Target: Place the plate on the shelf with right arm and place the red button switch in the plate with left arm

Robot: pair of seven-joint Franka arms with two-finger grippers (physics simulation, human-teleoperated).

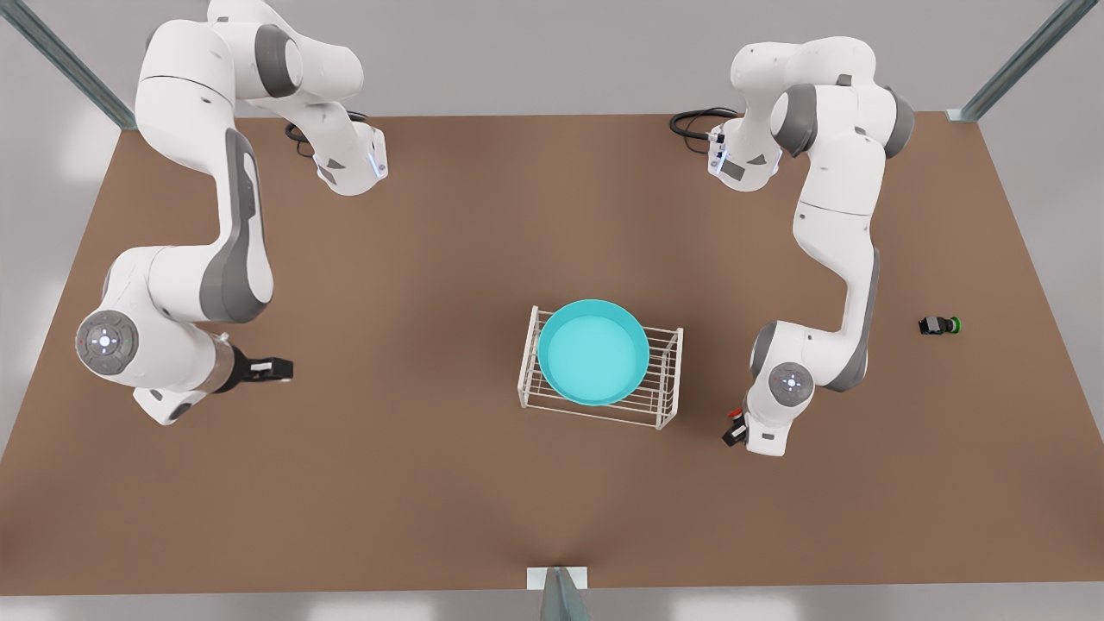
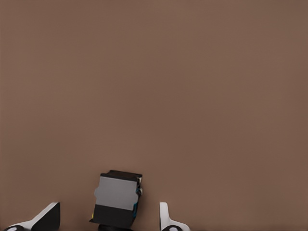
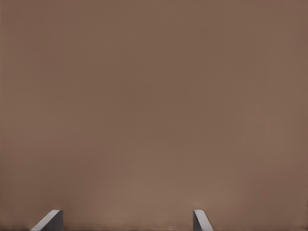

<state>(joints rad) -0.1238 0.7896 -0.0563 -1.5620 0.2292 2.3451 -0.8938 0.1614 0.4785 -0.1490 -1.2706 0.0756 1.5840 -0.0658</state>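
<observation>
We saw the round, shallow turquoise plate (image 1: 593, 352) already resting on the small white wire shelf (image 1: 668, 379) near the middle of the brown table (image 1: 431, 483), so we judged the right arm's share done.

Our right gripper (image 1: 263, 370) hung over bare table on the front view's left, well apart from the shelf, and waited there. Its wrist view showed two pale fingertips (image 3: 48, 220) spread wide with nothing between them.

Our left gripper (image 1: 736, 426) sat low on the front view's right, just beside the shelf's end frame. In its wrist view the tiny black boxy switch with the red cap (image 2: 117, 199) stood between the spread fingers (image 2: 45, 217), with table showing on either side of it, so the fingers were not yet pinching it. A touch of red showed at that gripper in the front view.

A second small black switch with a green cap (image 1: 938, 325) lay far off towards the table's right edge.

We judged the grasp the risky step. The switch looked slightly skewed between the fingers, so a closing finger could nudge it sideways or tip it. A shallow pinch might also let it slip during the lift over the shelf's upright frame.
</observation>
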